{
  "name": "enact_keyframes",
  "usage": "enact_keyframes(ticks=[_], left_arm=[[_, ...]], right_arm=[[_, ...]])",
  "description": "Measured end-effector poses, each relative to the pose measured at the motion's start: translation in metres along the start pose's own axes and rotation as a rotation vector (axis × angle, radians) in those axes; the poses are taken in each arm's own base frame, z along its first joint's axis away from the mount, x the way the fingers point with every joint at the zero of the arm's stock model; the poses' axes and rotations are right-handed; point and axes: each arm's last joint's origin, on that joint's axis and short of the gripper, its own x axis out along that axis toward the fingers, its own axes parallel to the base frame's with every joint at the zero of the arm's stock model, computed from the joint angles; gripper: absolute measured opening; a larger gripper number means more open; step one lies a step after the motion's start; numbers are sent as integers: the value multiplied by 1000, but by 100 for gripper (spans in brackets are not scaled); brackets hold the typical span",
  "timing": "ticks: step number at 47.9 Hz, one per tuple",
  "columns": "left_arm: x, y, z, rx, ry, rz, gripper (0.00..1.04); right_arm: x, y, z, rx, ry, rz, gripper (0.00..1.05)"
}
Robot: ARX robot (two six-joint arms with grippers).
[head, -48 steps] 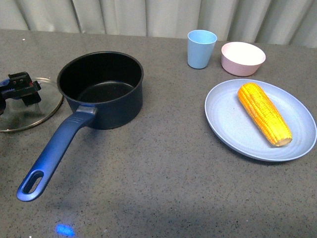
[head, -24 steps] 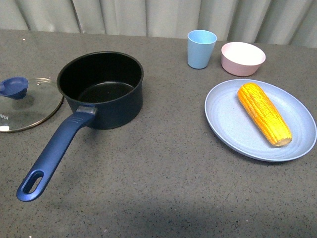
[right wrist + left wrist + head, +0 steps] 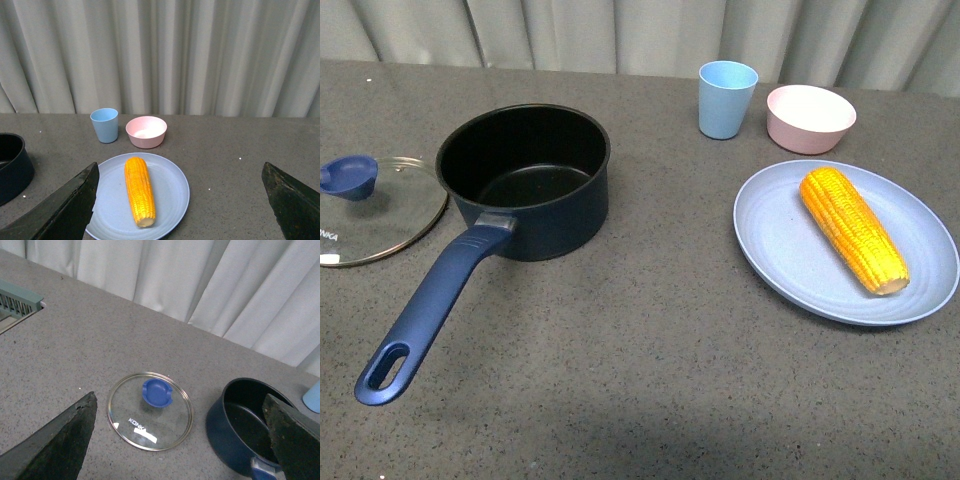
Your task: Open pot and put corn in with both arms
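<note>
Grey table (image 3: 650,380): left end effector (image 3: 180,396), wide open and empty, has lifted off the round glass blue-knobbed lid (image 3: 150,412) below it, navy-blue saucepan (image 3: 535,215) uncovered; yellow corn cob (image 3: 139,190) lies on blue plate (image 3: 170,185) beneath right end effector (image 3: 180,165), likewise open, empty, so corn next.

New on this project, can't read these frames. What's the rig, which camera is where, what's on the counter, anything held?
Two-armed robot, each arm ending in a gripper. The front picture is from a camera on its body; no arm shows there. The other two are from wrist cameras; the dark wedges at their edges are gripper fingers. On the counter: a blue pot, open and empty, its glass lid beside it, a corn cob on a blue plate, a blue cup, a pink bowl. The left gripper and right gripper are open, holding nothing.
</note>
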Motion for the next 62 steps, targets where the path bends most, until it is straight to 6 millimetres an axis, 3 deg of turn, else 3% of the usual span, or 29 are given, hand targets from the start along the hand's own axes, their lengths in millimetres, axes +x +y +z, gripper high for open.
enact_keyframes(ticks=[5, 12, 19, 33, 47, 62], left_arm=[[-18, 1, 1, -7, 2, -16, 98], [-23, 1, 4, 2, -28, -29, 98], [-32, -11, -6, 173, -111, -167, 67], [-49, -27, -20, 215, -142, -168, 4], [-60, -41, -23, 218, -148, -183, 4], [-68, -39, -24, 218, -150, -178, 4]], right_arm=[[0, 0, 0, 0, 0, 0, 95], [0, 0, 0, 0, 0, 0, 95], [0, 0, 0, 0, 0, 0, 95], [0, 0, 0, 0, 0, 0, 95], [0, 0, 0, 0, 0, 0, 95], [0, 0, 0, 0, 0, 0, 95]])
